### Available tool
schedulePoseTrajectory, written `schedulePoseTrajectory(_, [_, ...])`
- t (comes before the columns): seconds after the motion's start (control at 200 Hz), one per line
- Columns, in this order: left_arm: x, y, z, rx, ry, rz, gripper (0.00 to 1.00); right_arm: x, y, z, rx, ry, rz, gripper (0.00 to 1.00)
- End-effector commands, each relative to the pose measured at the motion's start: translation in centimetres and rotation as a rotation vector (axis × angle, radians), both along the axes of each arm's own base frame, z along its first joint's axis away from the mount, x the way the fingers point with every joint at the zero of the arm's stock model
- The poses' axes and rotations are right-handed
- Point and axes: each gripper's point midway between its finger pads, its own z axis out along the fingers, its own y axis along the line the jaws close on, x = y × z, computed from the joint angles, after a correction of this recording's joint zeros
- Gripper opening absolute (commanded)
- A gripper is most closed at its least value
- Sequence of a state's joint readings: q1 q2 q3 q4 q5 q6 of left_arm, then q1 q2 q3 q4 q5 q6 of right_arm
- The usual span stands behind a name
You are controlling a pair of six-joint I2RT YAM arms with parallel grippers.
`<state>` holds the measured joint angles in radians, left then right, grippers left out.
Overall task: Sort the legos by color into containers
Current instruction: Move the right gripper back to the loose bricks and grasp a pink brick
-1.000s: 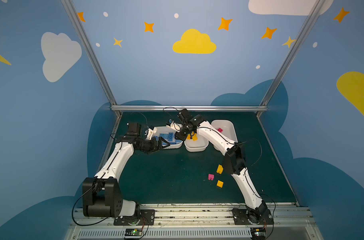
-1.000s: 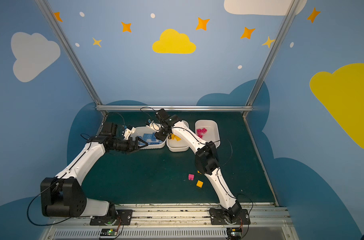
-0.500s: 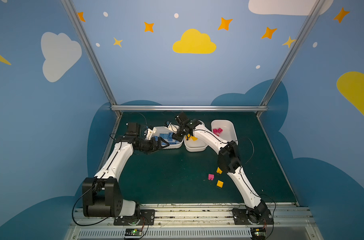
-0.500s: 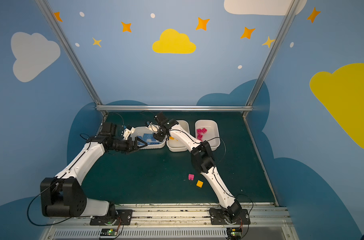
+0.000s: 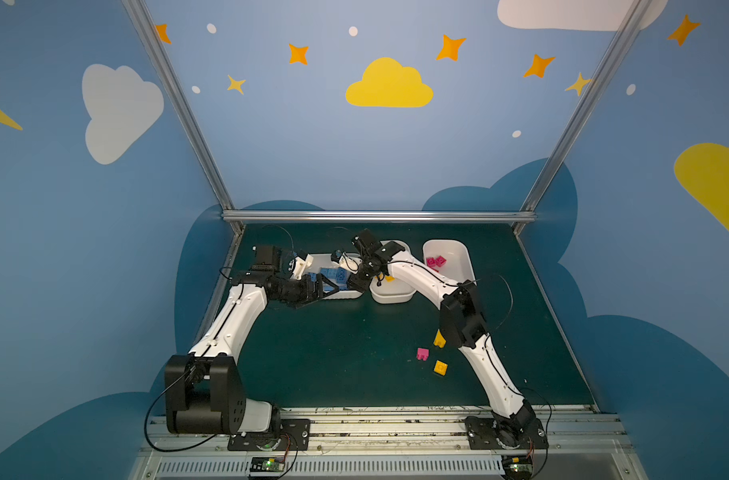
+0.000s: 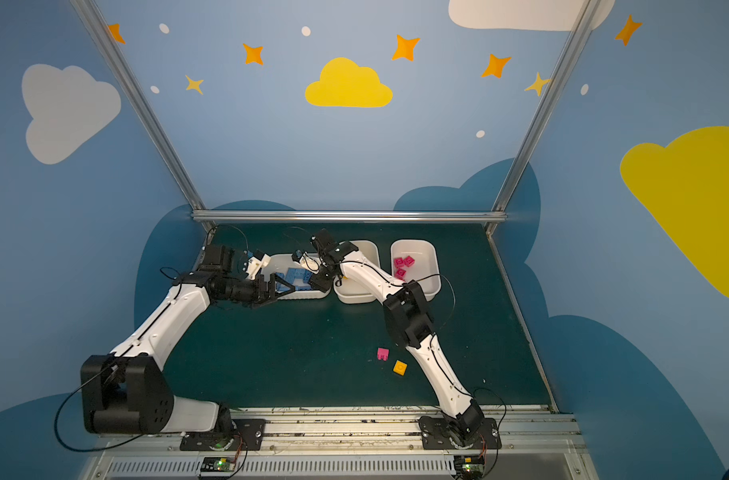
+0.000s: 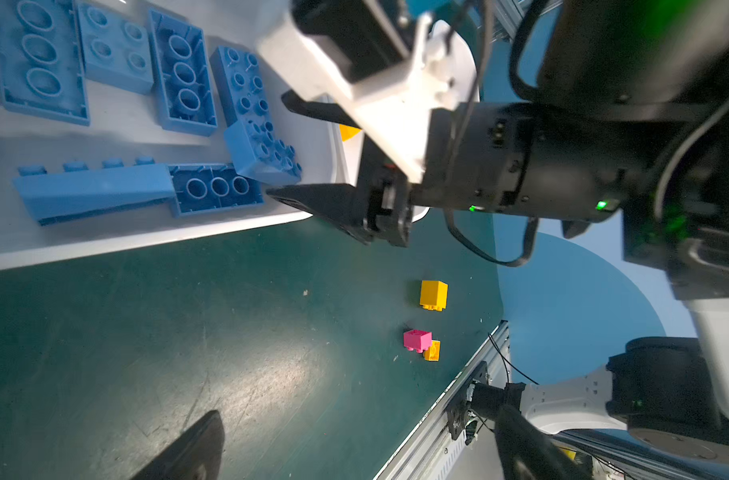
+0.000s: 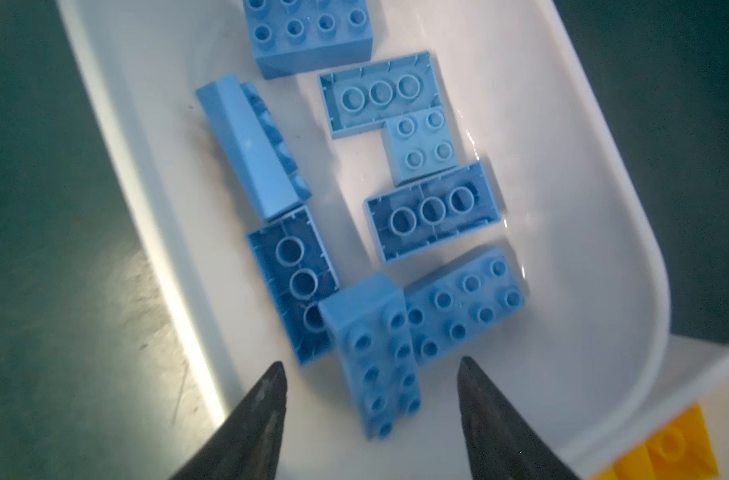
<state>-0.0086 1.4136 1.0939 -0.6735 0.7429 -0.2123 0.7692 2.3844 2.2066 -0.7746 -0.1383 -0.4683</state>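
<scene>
The left container (image 5: pixel 346 296) (image 8: pixel 604 232) holds several blue legos (image 8: pixel 433 212) (image 7: pixel 184 70). My right gripper (image 8: pixel 371 362) (image 5: pixel 354 280) hangs open just above it. A blurred long blue brick (image 8: pixel 367 324) sits below the gap between its fingertips, leaning on other bricks and touching neither finger. My left gripper (image 7: pixel 358 411) (image 5: pixel 333 286) stands wide open and empty by that tray's front edge. The middle container (image 5: pixel 392 298) holds yellow legos (image 8: pixel 666 453). The right container (image 5: pixel 462 253) holds pink legos (image 5: pixel 435 262).
Loose on the green mat near the right arm lie a yellow brick (image 5: pixel 439 338) (image 7: pixel 433 294), a pink brick (image 5: pixel 422 354) (image 7: pixel 417 340) and another yellow brick (image 5: pixel 440 368) (image 7: pixel 432 351). The metal rail (image 5: pixel 396 424) runs along the table's front edge.
My right gripper has shifted slightly over the blue tray and opened, letting go of the blue brick. The left arm has not moved.
</scene>
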Motion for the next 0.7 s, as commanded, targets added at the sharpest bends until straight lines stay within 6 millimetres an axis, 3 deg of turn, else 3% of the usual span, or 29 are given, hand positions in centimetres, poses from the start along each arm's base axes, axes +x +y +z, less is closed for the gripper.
schedulePoseTrajectory(0.0, [-0.1,-0.2,-0.1,-0.024,0.008,-0.014,0.99,-2.0,-2.4,6.2,0.043,0.018,-0.081,0.67])
schedulePoseTrajectory(0.275, [0.3,-0.5,0.0,-0.042,0.009,-0.015,0.99,-9.7,-9.7,6.7,0.013,0.208,-0.321,0.70])
schedulePoseTrajectory(0.501, [0.2,-0.9,0.0,-0.051,0.013,-0.020,0.99,-15.3,-16.2,4.2,-0.064,0.332,-0.566,0.71])
schedulePoseTrajectory(0.591, [0.2,-1.1,-0.2,-0.051,0.017,-0.021,0.99,-16.9,-17.6,2.8,-0.072,0.393,-0.698,0.71])
schedulePoseTrajectory(0.696, [0.2,-1.5,-0.2,-0.050,0.015,-0.028,0.99,-18.9,-17.7,1.1,-0.066,0.406,-0.634,0.69])
